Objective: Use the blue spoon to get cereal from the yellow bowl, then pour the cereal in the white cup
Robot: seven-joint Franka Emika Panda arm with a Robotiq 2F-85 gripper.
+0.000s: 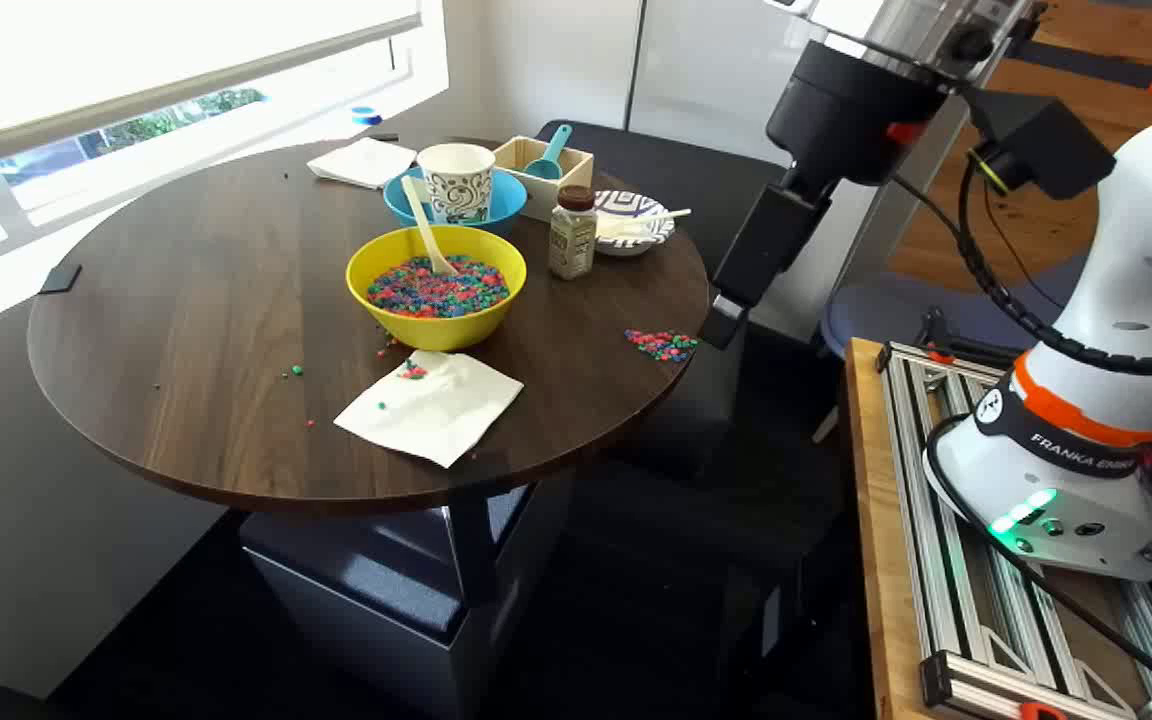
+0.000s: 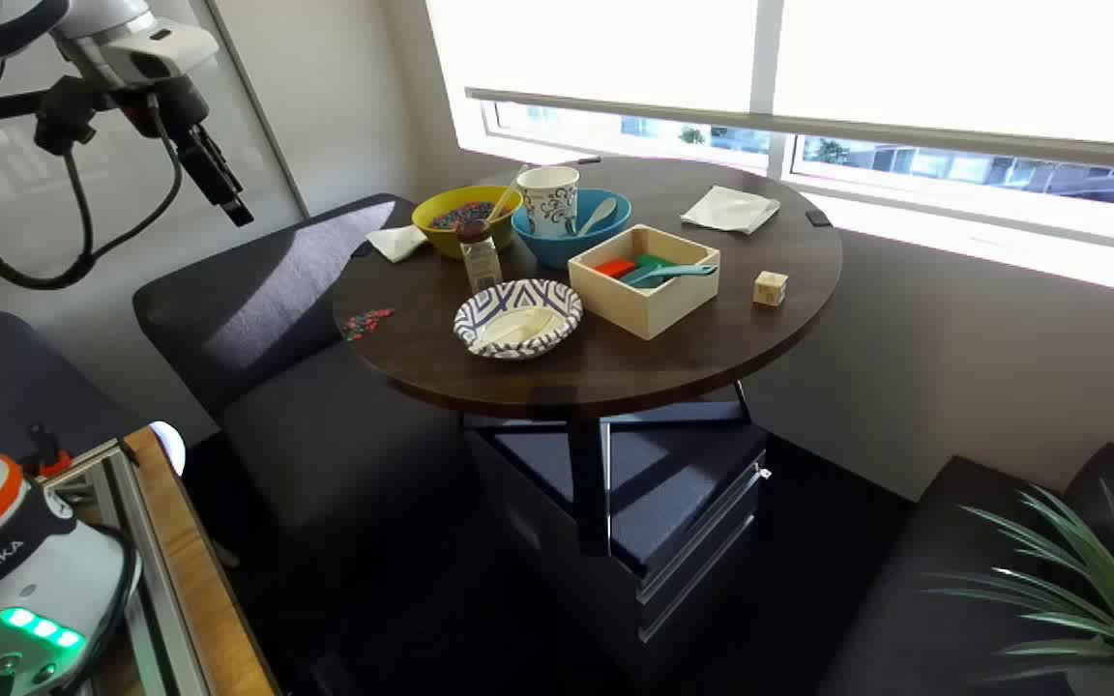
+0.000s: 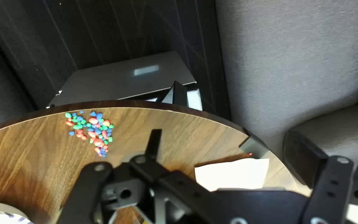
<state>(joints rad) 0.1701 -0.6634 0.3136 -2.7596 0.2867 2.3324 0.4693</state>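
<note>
The blue spoon (image 1: 554,150) (image 2: 670,274) lies in a wooden box in both exterior views, its handle over the rim. The yellow bowl (image 1: 456,330) (image 2: 449,242) holds the multicoloured cereal (image 1: 456,292) (image 2: 463,215). A cream spoon leans in this bowl. The white cup (image 1: 458,185) (image 2: 549,203) bears a dark swirl pattern and stands upright in the blue bowl. My gripper (image 1: 724,322) (image 2: 238,213) is in the air near the table's edge, apart from all these things. In the wrist view the gripper (image 3: 224,137) has its fingers wide apart with nothing between them.
Spilled cereal (image 1: 661,345) (image 2: 367,323) (image 3: 96,129) lies near the table edge. A spice jar (image 1: 573,235) (image 2: 480,259), patterned bowl (image 1: 626,235) (image 2: 518,343), blue bowl (image 1: 506,205) (image 2: 557,253), wooden box (image 1: 536,198) (image 2: 634,309), napkin (image 1: 436,410) (image 3: 235,174) and wooden cube (image 2: 770,288) surround the dishes.
</note>
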